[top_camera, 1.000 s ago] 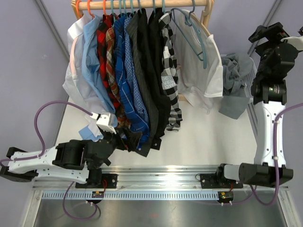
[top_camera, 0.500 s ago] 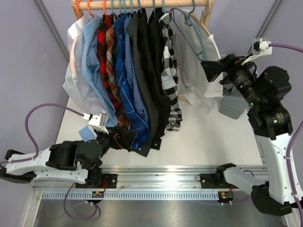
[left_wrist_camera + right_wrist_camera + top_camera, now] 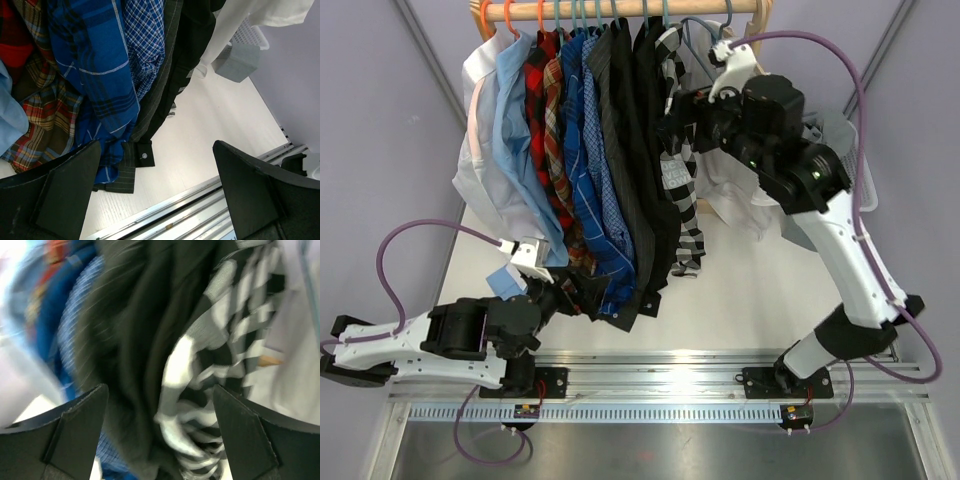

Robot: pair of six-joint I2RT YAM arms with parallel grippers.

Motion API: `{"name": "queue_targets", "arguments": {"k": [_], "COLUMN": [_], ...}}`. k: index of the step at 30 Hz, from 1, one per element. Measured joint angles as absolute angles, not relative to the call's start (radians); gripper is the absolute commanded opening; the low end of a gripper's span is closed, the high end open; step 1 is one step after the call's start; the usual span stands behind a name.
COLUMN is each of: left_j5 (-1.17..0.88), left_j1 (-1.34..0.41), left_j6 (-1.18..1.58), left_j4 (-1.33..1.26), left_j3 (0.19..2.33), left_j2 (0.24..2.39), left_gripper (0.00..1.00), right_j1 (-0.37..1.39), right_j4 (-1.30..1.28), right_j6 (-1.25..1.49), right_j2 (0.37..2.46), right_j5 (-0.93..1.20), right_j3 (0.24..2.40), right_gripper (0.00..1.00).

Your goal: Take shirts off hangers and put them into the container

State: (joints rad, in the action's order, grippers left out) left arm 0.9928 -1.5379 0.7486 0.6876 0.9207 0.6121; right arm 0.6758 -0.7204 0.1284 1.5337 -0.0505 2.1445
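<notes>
A row of shirts (image 3: pixel 580 150) hangs on hangers (image 3: pixel 560 12) from a wooden rail. My right gripper (image 3: pixel 677 118) is raised against the black-and-white check shirt (image 3: pixel 685 215). It is open, and in the blurred right wrist view the check shirt (image 3: pixel 215 365) and a black shirt (image 3: pixel 135 340) lie between its fingers (image 3: pixel 75 435). My left gripper (image 3: pixel 582 290) is open and low, beside the shirt hems. In its wrist view the dark striped cuff (image 3: pixel 142 152) hangs near the left finger (image 3: pixel 60 195). The container (image 3: pixel 248 31) holds a grey shirt (image 3: pixel 237 61). The right arm hides most of it from above.
Empty teal hangers (image 3: pixel 718 45) hang at the rail's right end, over a white shirt (image 3: pixel 745 195). The wooden rail (image 3: pixel 640 8) and its post (image 3: pixel 758 30) stand behind. A metal track (image 3: pixel 660 375) runs along the near table edge.
My right arm has swung from the container at the far right left to the check shirt. The left gripper has edged slightly to the left.
</notes>
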Motion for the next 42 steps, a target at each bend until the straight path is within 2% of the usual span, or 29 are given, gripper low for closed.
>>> {"name": "queue_targets", "arguments": {"k": [8,15,19,21,23,26,32,33,36,37,38,42], "left_j5": [0.997,0.996,0.995,0.994,0.991,0.989,0.98,0.98,0.977,0.976,0.976,0.973], "left_j1": [-1.538,-1.538,-1.538,-1.538,-1.538,-1.538,-1.538,-1.538,-1.538,-1.538,-1.538,-1.538], "left_j6": [0.773,0.788,0.795,0.798,0.8,0.807,0.819,0.821,0.822,0.822,0.824,0.831], "left_j4": [0.698,0.709,0.71,0.71,0.71,0.711,0.712,0.711,0.713,0.712,0.713,0.716], "left_j3": [0.906,0.904,0.886,0.881,0.876,0.875,0.872,0.869,0.861,0.859,0.857,0.857], "left_j2": [0.568,0.568,0.558,0.554,0.549,0.54,0.519,0.516,0.51,0.51,0.509,0.509], "left_gripper": [0.99,0.99,0.99,0.99,0.99,0.99,0.99,0.99,0.99,0.99,0.99,0.99], "right_j1": [0.726,0.733,0.733,0.733,0.733,0.733,0.733,0.732,0.725,0.721,0.713,0.694], "right_j4": [-0.812,-0.813,-0.814,-0.814,-0.815,-0.815,-0.818,-0.818,-0.817,-0.817,-0.814,-0.804], "right_j6": [0.076,0.053,0.051,0.051,0.051,0.057,0.054,0.052,0.05,0.049,0.048,0.048], "right_j2": [1.74,1.787,1.8,1.8,1.8,1.8,1.801,1.802,1.811,1.815,1.819,1.831], "right_j5": [-0.321,-0.486,-0.533,-0.542,-0.542,-0.543,-0.565,-0.566,-0.566,-0.565,-0.56,-0.542], "right_j3": [2.398,2.457,2.446,2.434,2.424,2.411,2.406,2.406,2.406,2.405,2.4,2.389], "right_gripper": [0.87,0.72,0.63,0.61,0.54,0.47,0.45,0.38,0.24,0.08,0.0,0.0]}}
